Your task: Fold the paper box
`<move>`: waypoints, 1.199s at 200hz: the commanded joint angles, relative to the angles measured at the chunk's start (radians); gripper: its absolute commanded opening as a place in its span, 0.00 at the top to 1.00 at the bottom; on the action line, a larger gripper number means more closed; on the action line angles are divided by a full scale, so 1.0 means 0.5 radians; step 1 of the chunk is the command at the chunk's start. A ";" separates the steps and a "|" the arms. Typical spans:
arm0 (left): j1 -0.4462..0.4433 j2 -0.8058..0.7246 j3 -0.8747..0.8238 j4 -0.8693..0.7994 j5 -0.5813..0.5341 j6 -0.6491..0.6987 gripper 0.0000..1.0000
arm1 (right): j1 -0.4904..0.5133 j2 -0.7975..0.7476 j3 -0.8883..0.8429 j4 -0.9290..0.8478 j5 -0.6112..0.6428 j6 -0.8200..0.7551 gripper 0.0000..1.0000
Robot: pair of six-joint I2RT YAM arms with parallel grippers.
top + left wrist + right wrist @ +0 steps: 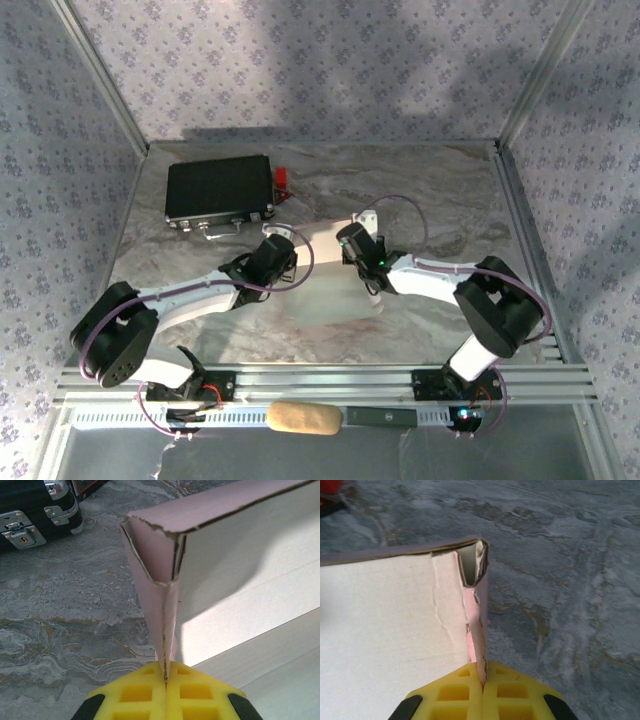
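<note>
The box (235, 570) sits between the two arms over the middle of the counter (440, 190), its whitish inner wall turned up and a pink flap bent over along the top edge. The left fingers (159, 677) are pressed together on a thin pink corner seam at one end. The right fingers (477, 680) are clamped the same way on the opposite corner. I cannot tell whether the lower edge touches the counter

The likeliest trouble is a tear. Near the right grip the card looks ragged, with a crease line running down the white face, so if the arms pull apart or twist against each other that corner could split. Both grips hold only a narrow strip of edge, so a sideways tug may let the card slide out and the half-formed wall spring flat. Uneven motion of the two arms would probably skew the fold and leave the flaps misaligned with their slits. The black case (220, 190) lies well apart to the left, so a knock there seems unlikely
</note>
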 commanded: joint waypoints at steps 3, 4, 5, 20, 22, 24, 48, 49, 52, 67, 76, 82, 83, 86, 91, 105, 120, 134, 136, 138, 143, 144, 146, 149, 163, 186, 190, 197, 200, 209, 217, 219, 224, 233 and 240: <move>-0.022 0.017 0.083 -0.017 -0.030 0.001 1.00 | 0.069 0.204 0.129 -0.662 0.392 0.275 1.00; -0.020 0.017 0.083 -0.018 -0.030 0.000 1.00 | 0.072 0.209 0.136 -0.674 0.403 0.283 1.00; -0.021 0.017 0.084 -0.018 -0.031 -0.001 1.00 | 0.074 0.214 0.143 -0.681 0.414 0.287 1.00; -0.020 0.029 0.096 -0.035 -0.048 -0.012 1.00 | 0.115 0.291 0.240 -0.885 0.526 0.418 1.00; -0.021 0.031 0.096 -0.039 -0.052 -0.014 1.00 | 0.121 0.301 0.250 -0.912 0.540 0.437 1.00; -0.020 0.032 0.099 -0.042 -0.055 -0.016 1.00 | 0.126 0.309 0.260 -0.936 0.552 0.453 1.00; -0.019 0.044 0.097 -0.033 -0.047 -0.023 1.00 | 0.180 0.348 0.287 -0.926 0.559 0.444 1.00; -0.019 0.046 0.097 -0.032 -0.050 -0.023 1.00 | 0.181 0.346 0.281 -0.919 0.549 0.432 1.00; -0.022 0.046 0.096 -0.031 -0.046 -0.023 1.00 | 0.181 0.343 0.264 -0.865 0.524 0.402 1.00; -0.019 0.047 0.095 -0.028 -0.039 -0.027 1.00 | 0.162 0.291 0.183 -0.689 0.393 0.321 1.00; -0.022 0.047 0.095 -0.028 -0.034 -0.027 1.00 | 0.144 0.257 0.136 -0.605 0.320 0.283 1.00; -0.021 0.047 0.092 -0.029 -0.033 -0.024 1.00 | 0.138 0.233 0.113 -0.558 0.296 0.267 1.00; -0.021 0.047 0.093 -0.029 -0.034 -0.025 1.00 | 0.138 0.230 0.110 -0.552 0.289 0.265 1.00; -0.019 0.047 0.093 -0.029 -0.031 -0.026 1.00 | 0.130 0.225 0.102 -0.534 0.268 0.257 0.99; -0.020 0.047 0.089 -0.028 -0.033 -0.027 1.00 | 0.122 0.210 0.086 -0.503 0.239 0.237 0.98; -0.021 0.041 0.081 -0.023 -0.033 -0.030 1.00 | 0.114 0.199 0.076 -0.470 0.207 0.212 0.97; -0.020 0.045 0.081 -0.019 -0.029 -0.027 1.00 | 0.106 0.226 0.101 -0.508 0.214 0.222 0.94; -0.019 0.042 0.079 -0.019 -0.027 -0.024 1.00 | 0.109 0.238 0.105 -0.509 0.221 0.227 0.90; -0.021 0.044 0.081 -0.019 -0.026 -0.021 1.00 | 0.110 0.237 0.105 -0.508 0.220 0.230 0.90; -0.022 0.042 0.083 -0.019 -0.026 -0.022 1.00 | 0.108 0.236 0.102 -0.506 0.218 0.232 0.89; -0.020 0.039 0.084 -0.019 -0.027 -0.021 1.00 | 0.108 0.237 0.101 -0.503 0.216 0.233 0.88; -0.019 0.040 0.083 -0.017 -0.028 -0.021 1.00 | 0.106 0.236 0.101 -0.503 0.215 0.233 0.88; -0.021 0.041 0.082 -0.018 -0.027 -0.020 1.00 | 0.105 0.236 0.102 -0.500 0.213 0.233 0.87; -0.022 0.041 0.083 -0.018 -0.025 -0.020 1.00 | 0.105 0.235 0.101 -0.498 0.207 0.228 0.86; -0.019 0.041 0.084 -0.019 -0.028 -0.019 1.00 | 0.104 0.227 0.104 -0.493 0.196 0.221 0.84; -0.020 0.041 0.090 -0.024 -0.027 -0.015 1.00 | 0.101 0.240 0.114 -0.494 0.180 0.214 0.82; -0.022 0.041 0.093 -0.025 -0.028 -0.014 1.00 | 0.100 0.245 0.118 -0.492 0.178 0.215 0.82; -0.019 0.041 0.094 -0.025 -0.025 -0.014 1.00 | 0.095 0.252 0.115 -0.491 0.178 0.214 0.82; -0.020 0.040 0.094 -0.026 -0.025 -0.013 1.00 | 0.096 0.256 0.115 -0.491 0.178 0.217 0.82; -0.022 0.035 0.091 -0.025 -0.023 -0.011 1.00 | 0.090 0.260 0.111 -0.487 0.180 0.223 0.83; -0.021 0.035 0.095 -0.028 -0.021 -0.010 1.00 | 0.083 0.258 0.110 -0.484 0.176 0.223 0.85; -0.020 0.035 0.096 -0.028 -0.022 -0.008 1.00 | 0.083 0.258 0.111 -0.484 0.175 0.224 0.86; -0.022 0.032 0.096 -0.030 -0.016 -0.006 1.00 | 0.079 0.257 0.113 -0.481 0.175 0.222 0.86; -0.019 0.032 0.096 -0.029 -0.015 -0.002 1.00 | 0.076 0.251 0.118 -0.482 0.169 0.215 0.87; -0.021 0.032 0.097 -0.031 -0.017 -0.001 1.00 | 0.073 0.246 0.128 -0.482 0.166 0.210 0.88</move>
